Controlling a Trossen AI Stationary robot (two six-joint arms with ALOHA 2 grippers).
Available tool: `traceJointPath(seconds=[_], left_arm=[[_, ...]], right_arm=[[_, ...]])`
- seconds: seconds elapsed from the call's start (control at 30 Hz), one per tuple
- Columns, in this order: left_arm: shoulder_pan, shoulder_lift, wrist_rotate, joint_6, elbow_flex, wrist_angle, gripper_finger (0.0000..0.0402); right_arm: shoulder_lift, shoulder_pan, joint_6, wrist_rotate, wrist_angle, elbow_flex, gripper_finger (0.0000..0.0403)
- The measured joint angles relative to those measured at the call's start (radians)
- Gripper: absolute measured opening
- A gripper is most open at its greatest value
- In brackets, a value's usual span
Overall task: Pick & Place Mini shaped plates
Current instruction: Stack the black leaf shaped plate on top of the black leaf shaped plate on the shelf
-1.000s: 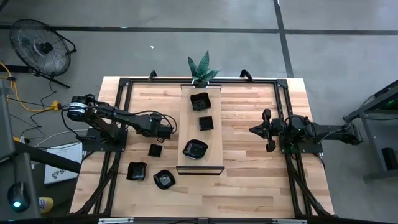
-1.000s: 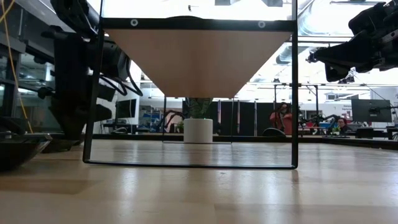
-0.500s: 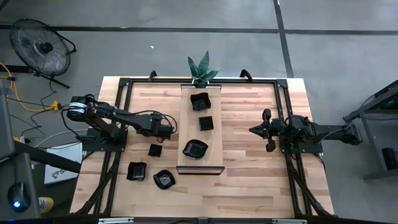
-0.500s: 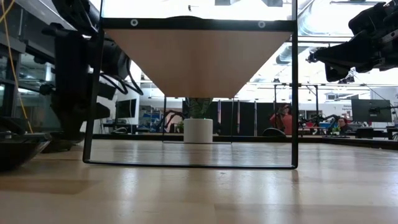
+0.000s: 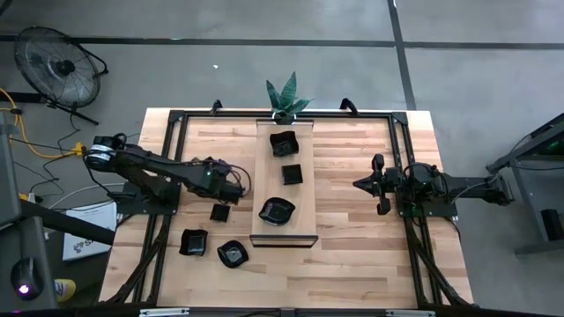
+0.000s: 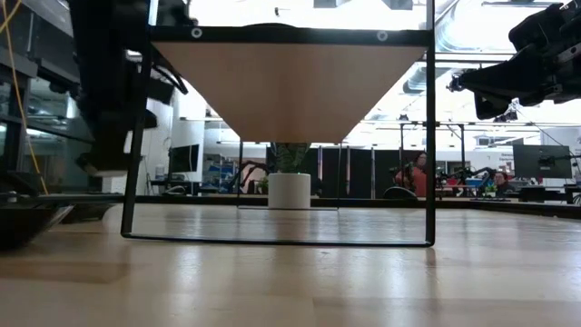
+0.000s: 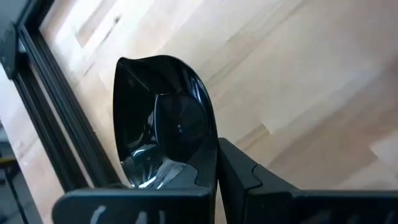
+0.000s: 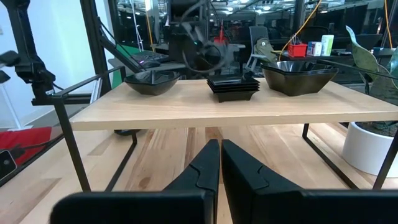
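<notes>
A glossy black mini plate [image 7: 165, 134] was clamped in the left gripper [image 5: 236, 186], left of the wooden board [image 5: 284, 236] at frame centre. The right gripper [image 5: 381, 184], jaws closed and empty, waited at centre right above the desk [image 5: 352, 255].

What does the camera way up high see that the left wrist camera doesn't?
Only the high view shows the long wooden board carrying three black plates, three more plates on the table, the potted plant and the right claw, shut and empty. Only the left wrist view shows close up that the left claw is pinching a glossy black wavy-rimmed plate. Both show the wooden tabletop.
</notes>
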Motion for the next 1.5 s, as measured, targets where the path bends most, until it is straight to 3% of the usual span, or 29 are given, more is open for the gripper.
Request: traceJointPath(seconds=[0.43,0.67,1.07,1.5], left_arm=[[-0.242,-0.192,-0.105,0.102,0.091,-0.140,0.0000],[-0.357,-0.197,-0.166,0.354,0.186,-0.087,0.0000],[-0.397,-0.079,-0.189,0.686,0.339,0.036,0.0000],[-0.430,0.103,-0.203,0.840,0.562,0.035,0.0000]], right_arm=[[0.000,0.000,0.000,0.000,0.000,0.000,0.0012],[0.000,0.000,0.000,0.000,0.000,0.000,0.0012],[0.000,0.000,0.000,0.000,0.000,0.000,0.0012],[0.000,0.000,0.000,0.000,0.000,0.000,0.0012]])
